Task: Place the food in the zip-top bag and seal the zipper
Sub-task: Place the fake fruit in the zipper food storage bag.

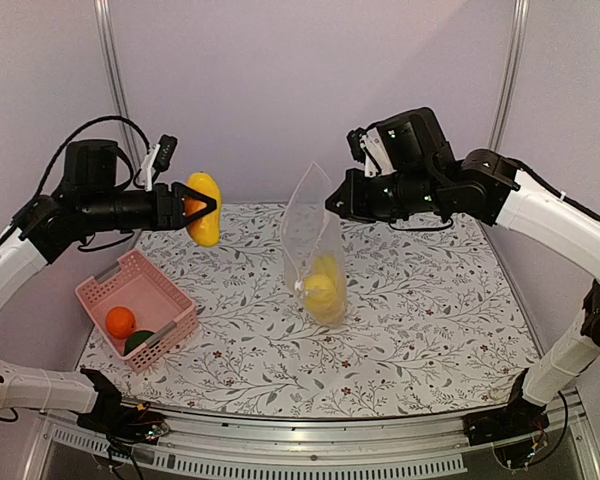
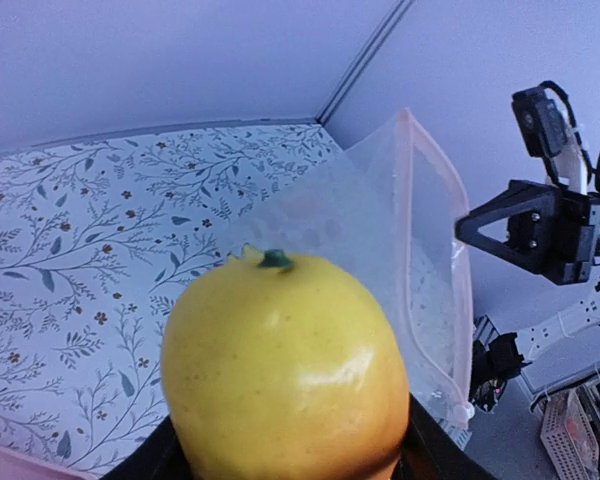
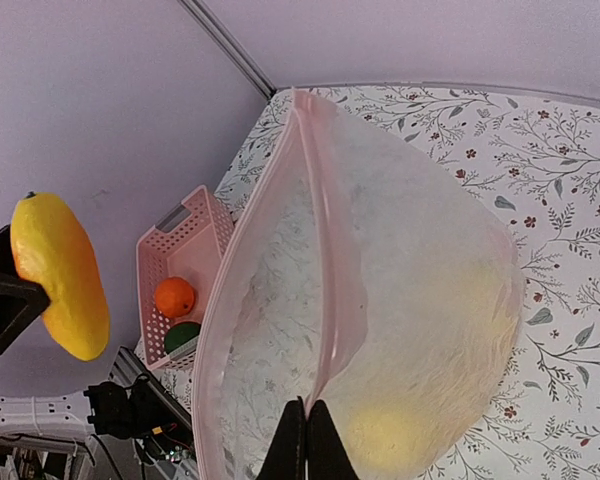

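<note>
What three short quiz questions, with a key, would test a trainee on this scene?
1. How many fruits lie in the pink basket?
2. True or false: the right gripper pinches the zip-top bag at its mouth edge.
3. The left gripper holds: A the pink basket, B a yellow fruit, C nothing.
Key: 1 two, the orange and a dark green piece; 2 true; 3 B.

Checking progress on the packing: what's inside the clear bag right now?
At the bottom of the zip-top bag sit yellow fruit pieces. The hazy plastic hides their exact shape and number.
</note>
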